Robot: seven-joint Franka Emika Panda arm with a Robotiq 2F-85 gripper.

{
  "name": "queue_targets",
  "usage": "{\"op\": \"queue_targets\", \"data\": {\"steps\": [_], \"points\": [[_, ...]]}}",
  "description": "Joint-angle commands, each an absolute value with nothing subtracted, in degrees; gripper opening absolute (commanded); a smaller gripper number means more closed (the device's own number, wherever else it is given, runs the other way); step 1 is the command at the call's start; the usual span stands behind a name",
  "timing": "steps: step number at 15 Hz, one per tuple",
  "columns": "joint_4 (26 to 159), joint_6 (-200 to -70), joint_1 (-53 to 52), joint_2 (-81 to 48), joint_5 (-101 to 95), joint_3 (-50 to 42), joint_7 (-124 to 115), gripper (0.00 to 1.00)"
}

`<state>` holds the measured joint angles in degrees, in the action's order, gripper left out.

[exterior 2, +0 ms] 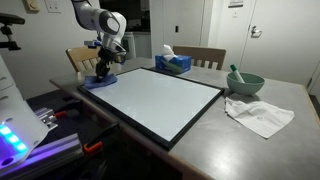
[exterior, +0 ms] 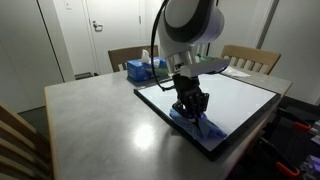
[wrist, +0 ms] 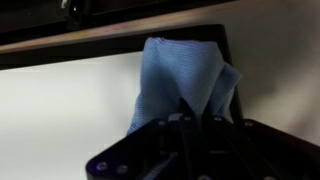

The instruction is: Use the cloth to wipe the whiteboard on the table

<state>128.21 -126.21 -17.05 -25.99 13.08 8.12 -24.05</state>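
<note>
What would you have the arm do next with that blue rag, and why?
Probably slide the cloth along the whiteboard toward its middle: the gripper is shut on it at one corner, and most of the white surface lies beyond.

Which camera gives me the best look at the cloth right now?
The wrist view: the blue cloth fills the centre, pinched in the shut gripper. Both exterior views show only a small blue patch at the whiteboard's corner.

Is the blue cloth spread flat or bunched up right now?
Bunched, not spread: in the wrist view the cloth stands in folds, pinched by the shut hand, near a corner of the whiteboard.
</note>
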Motion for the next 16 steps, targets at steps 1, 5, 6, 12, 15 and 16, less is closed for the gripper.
{"op": "queue_targets", "data": {"steps": [1,5,6,12,15,16], "points": [[129.68,-127.03,-17.63,-26.13,9.19,7.38,-23.91,0.02],[132.1,-128.43,-16.96,-25.08,6.94,7.48,-22.42,0.02],[132.66,-128.88,-16.68,-24.92,6.89,7.49,-21.99,0.02],[137.95,-132.96,-15.19,-23.01,6.67,6.32,-20.35,0.02],[141.29,-136.0,-13.85,-21.69,6.54,5.47,-18.83,0.02],[142.15,-136.78,-13.25,-21.4,6.93,5.29,-18.39,0.02]]}}
